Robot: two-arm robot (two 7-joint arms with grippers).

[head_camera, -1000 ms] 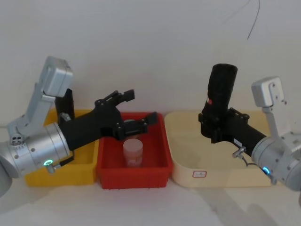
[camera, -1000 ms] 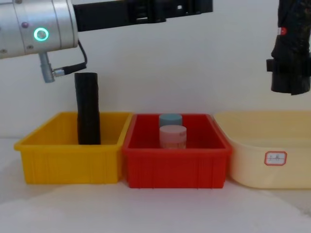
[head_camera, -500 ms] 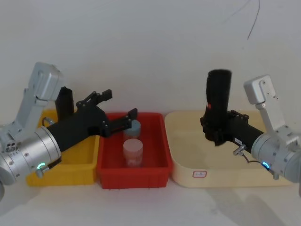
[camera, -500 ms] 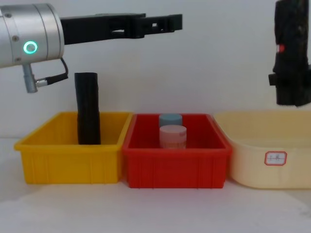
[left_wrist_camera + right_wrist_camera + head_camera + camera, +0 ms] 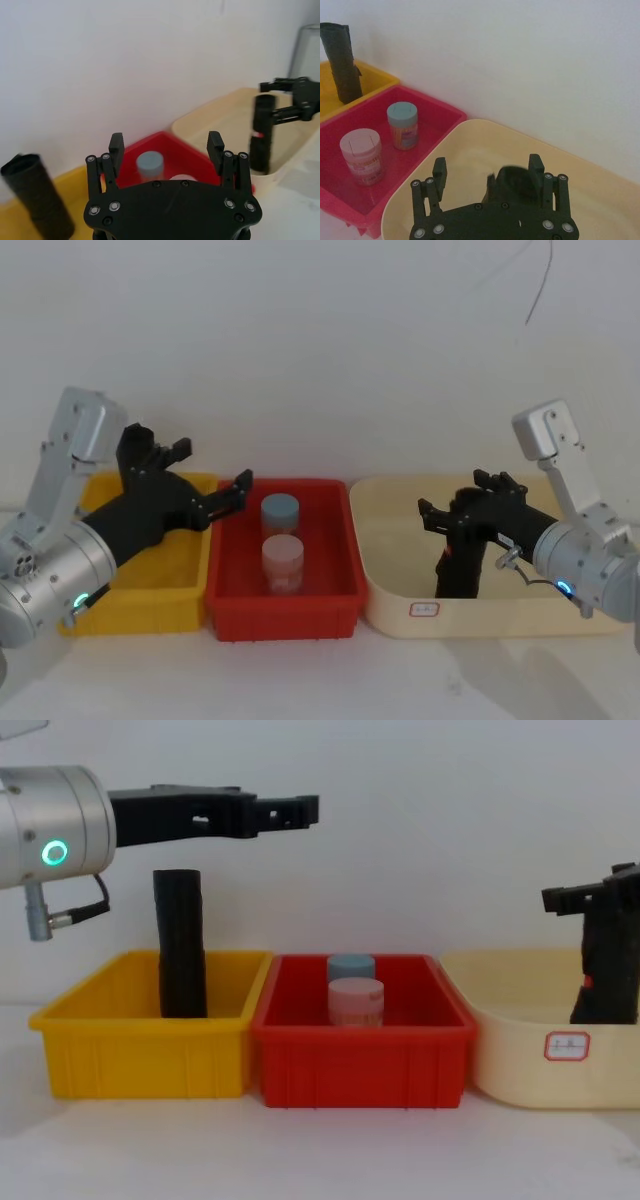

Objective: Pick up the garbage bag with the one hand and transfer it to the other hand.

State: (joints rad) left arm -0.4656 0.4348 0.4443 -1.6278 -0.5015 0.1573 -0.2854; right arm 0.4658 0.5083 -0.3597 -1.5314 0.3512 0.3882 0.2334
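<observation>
Standing upright in the cream tub (image 5: 392, 612), lower right, was the garbage bag (image 5: 460, 575); right gripper (image 5: 458, 502), jaws spread about its top, apparently not touching. Left gripper (image 5: 208, 468), centre left, hung with jaws spread.

Silver cylindrical arms (image 5: 45, 575) (image 5: 585, 565) bear black screw-studded pincers (image 5: 212, 465) (image 5: 462, 496).

The left gripper (image 5: 166, 145) sits in the foreground, its two black fingers spread wide apart. Seen between them is a blue-capped jar (image 5: 150, 163) in the red bin (image 5: 172, 147). A slim black roll (image 5: 36, 197) stands in the yellow bin (image 5: 72, 182) (tilted a little). Farther off, the garbage bag (image 5: 261, 140) stands upright in the cream tray (image 5: 220, 112), with the right gripper (image 5: 268, 99) at its top.
</observation>
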